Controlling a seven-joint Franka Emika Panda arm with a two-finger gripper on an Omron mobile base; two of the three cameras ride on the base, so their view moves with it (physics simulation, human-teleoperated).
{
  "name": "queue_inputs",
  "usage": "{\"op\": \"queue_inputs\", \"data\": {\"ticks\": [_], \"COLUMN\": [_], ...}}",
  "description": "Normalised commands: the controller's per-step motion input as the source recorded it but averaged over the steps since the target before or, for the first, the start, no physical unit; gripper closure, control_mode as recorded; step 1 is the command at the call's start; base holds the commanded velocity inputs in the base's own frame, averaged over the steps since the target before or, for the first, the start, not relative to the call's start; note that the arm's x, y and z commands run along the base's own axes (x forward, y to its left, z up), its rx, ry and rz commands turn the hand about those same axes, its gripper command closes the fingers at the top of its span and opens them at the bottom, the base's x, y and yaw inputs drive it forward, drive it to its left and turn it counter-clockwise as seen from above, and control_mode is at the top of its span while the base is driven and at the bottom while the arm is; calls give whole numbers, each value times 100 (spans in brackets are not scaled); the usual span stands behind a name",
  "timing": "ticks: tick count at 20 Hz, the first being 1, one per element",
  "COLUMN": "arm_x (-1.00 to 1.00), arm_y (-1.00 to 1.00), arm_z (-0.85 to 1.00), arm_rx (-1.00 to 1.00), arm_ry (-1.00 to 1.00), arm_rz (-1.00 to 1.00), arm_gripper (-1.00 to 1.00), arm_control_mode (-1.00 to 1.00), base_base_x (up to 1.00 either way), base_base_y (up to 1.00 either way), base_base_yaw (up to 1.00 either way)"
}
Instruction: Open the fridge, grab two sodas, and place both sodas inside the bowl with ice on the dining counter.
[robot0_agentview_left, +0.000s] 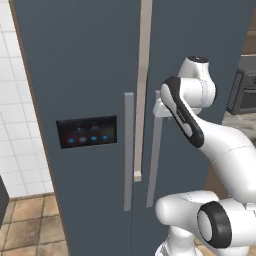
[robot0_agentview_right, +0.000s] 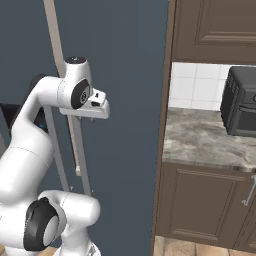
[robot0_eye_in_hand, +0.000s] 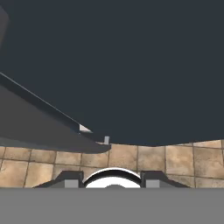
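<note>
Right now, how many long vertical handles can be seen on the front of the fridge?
2. The left handle is on the door with the black panel; the right handle is beside it, its top behind the robot's hand.

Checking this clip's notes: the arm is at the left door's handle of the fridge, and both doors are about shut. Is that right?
Not quite. In the left base view the gripper is at the right door's handle, not the left handle. The fridge doors do look about shut, with a thin pale gap between them.
</note>
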Motion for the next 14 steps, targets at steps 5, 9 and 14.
{"op": "queue_inputs", "data": {"ticks": [5, 9, 14], "arm_x": [0, 0, 0], "arm_y": [0, 0, 0], "arm_z": [0, 0, 0], "arm_rx": [0, 0, 0], "arm_ry": [0, 0, 0], "arm_rz": [0, 0, 0], "arm_gripper": [-100, -100, -100], "arm_control_mode": [100, 100, 100], "base_base_x": [-18, -25, -43], "base_base_y": [4, 26, 31], "base_base_yaw": [0, -1, 0]}}
